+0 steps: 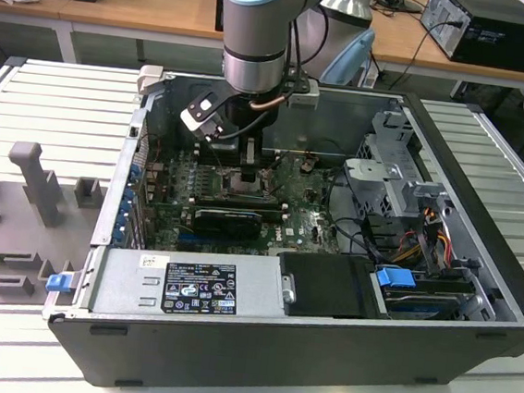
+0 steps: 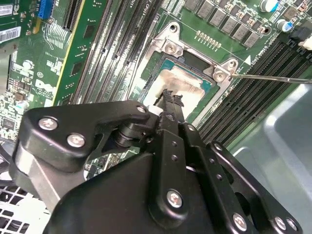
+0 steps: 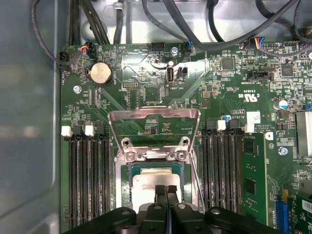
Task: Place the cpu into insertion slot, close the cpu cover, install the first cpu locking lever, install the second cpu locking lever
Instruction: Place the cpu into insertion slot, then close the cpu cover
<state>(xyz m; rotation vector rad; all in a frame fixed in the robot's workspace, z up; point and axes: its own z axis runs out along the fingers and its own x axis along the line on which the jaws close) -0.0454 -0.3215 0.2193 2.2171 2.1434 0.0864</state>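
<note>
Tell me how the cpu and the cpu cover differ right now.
The cpu lies flat in the insertion slot; the cpu cover is swung open, tilted up off the slot. The cpu is a solid silver-grey plate; the cpu cover is a thin frame whose large window shows the green board through it. The gripper has its tips at the cpu, apart from the cpu cover. Both are squarish, silvery metal.

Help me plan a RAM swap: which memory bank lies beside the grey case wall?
The bank on the coin battery's side of the insertion slot borders the wall; the other bank sits across the slot, away from it.
</note>
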